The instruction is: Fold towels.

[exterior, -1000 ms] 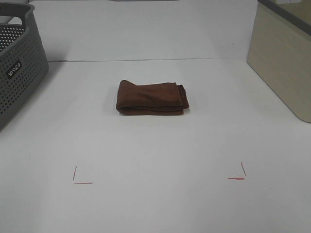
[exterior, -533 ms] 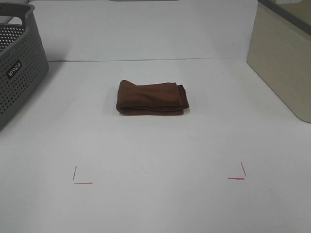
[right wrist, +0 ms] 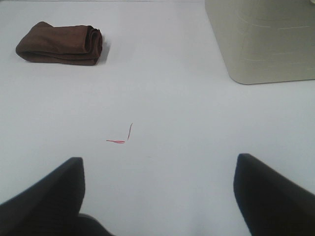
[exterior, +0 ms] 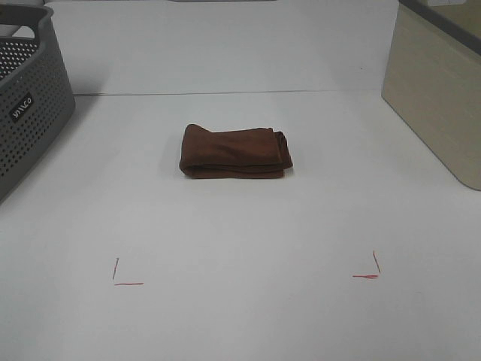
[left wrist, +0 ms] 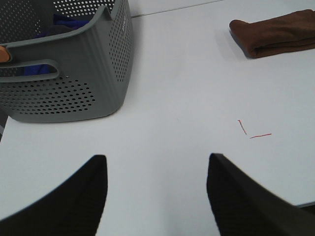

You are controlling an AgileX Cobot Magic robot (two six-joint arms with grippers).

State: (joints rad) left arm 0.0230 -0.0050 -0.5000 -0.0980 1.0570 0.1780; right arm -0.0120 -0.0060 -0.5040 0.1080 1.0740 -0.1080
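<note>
The dark reddish-brown towel [exterior: 235, 151] lies folded into a compact bundle in the middle of the white table. It also shows in the left wrist view [left wrist: 275, 33] and in the right wrist view [right wrist: 60, 44]. Neither arm shows in the exterior high view. My left gripper [left wrist: 156, 191] is open and empty, high over the table near its front left edge, far from the towel. My right gripper [right wrist: 157, 189] is open and empty, near the front right edge, also far from the towel.
A grey perforated basket [exterior: 30, 98] stands at the left [left wrist: 74, 73] with blue cloth inside. A beige bin [exterior: 440, 90] stands at the right [right wrist: 263, 39]. Red corner marks sit at front left [exterior: 124, 277] and front right [exterior: 368, 269].
</note>
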